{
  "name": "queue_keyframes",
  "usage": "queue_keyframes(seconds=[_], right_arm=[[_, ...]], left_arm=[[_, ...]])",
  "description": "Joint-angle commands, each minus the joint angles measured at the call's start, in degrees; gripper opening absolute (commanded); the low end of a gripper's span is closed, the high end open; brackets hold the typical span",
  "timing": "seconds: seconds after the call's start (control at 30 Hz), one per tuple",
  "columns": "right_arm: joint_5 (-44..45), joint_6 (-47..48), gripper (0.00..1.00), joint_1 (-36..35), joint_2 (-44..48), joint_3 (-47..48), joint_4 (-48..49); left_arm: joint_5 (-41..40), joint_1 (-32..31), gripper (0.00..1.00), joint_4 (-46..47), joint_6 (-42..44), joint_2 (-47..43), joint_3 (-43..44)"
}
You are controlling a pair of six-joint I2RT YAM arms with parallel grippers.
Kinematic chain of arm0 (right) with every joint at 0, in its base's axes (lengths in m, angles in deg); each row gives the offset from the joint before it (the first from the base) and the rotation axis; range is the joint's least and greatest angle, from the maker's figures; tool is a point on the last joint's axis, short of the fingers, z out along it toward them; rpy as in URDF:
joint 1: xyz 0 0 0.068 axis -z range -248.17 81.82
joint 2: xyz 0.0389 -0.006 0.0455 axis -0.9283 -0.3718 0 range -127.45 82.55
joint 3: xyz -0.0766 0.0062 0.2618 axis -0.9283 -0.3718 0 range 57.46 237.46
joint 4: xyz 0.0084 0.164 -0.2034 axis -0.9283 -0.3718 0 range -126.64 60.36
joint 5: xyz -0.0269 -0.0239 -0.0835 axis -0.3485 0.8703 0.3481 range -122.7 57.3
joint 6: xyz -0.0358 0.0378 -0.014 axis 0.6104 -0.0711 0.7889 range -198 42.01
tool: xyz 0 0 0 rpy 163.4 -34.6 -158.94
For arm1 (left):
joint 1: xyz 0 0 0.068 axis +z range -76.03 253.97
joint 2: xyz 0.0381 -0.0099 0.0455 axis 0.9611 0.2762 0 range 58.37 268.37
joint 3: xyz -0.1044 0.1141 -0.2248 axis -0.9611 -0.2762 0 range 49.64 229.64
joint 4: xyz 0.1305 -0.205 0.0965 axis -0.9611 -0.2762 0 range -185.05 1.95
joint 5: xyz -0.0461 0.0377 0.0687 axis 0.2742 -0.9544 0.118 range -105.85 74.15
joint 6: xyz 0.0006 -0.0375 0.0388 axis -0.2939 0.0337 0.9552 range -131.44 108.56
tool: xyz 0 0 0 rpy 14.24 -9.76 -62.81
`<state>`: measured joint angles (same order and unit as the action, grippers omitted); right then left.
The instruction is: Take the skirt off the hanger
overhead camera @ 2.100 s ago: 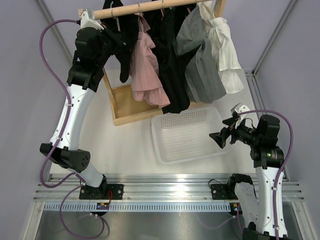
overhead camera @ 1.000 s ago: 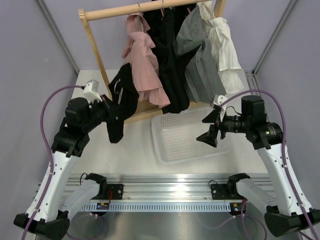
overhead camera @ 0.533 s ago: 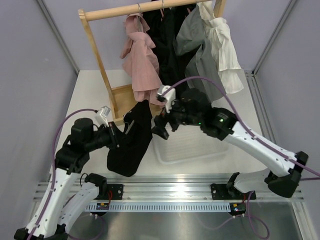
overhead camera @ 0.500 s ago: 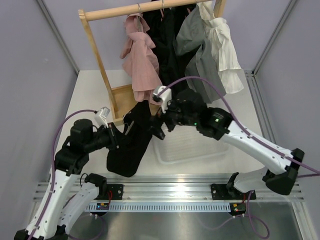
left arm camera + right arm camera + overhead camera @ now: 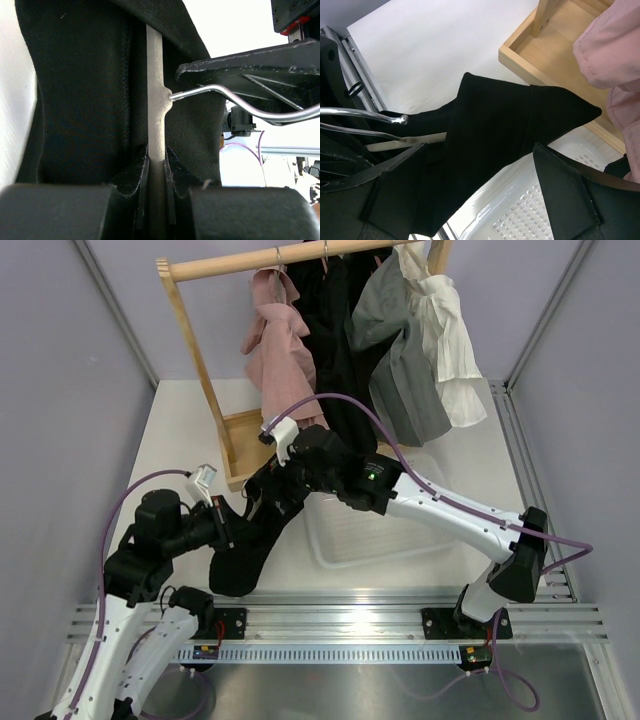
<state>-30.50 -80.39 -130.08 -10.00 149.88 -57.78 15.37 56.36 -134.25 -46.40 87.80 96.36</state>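
The left gripper has brought the pale bar hanger with the wire hook off the wooden clothes rack to the near-left part of the tabletop, clamped tight on the bar, the black fabric skirt hanging from it; the right gripper has swung across, jaws wide apart, the skirt's upper corner showing between them. By my reading the pull-off is next; nothing grips the cloth yet.
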Motion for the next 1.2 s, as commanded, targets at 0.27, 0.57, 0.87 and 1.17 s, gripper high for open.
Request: queue_keyframes(seconds=[0.27, 0.57, 0.87, 1.17], right_arm=[[0.79, 1.95, 0.78, -1.19, -2.02, 1.36, 0.19], [5.97, 7.22, 0.35, -0.23, -2.28, 1.09, 0.71], [5.45, 7.05, 0.00, 12.24, -8.69, 12.77, 0.80], [5.72, 5.83, 0.00, 20.16, -14.41, 18.94, 1.51]], left_arm=[[2.18, -0.15, 0.00, 4.45, -2.48, -1.22, 1.36], [2.53, -0.24, 0.00, 3.40, -1.96, -1.22, 1.45], [6.21, -0.15, 0.00, 0.50, 2.00, -3.59, -0.57], [6.31, -0.15, 0.00, -4.87, 5.34, -5.52, 0.04]])
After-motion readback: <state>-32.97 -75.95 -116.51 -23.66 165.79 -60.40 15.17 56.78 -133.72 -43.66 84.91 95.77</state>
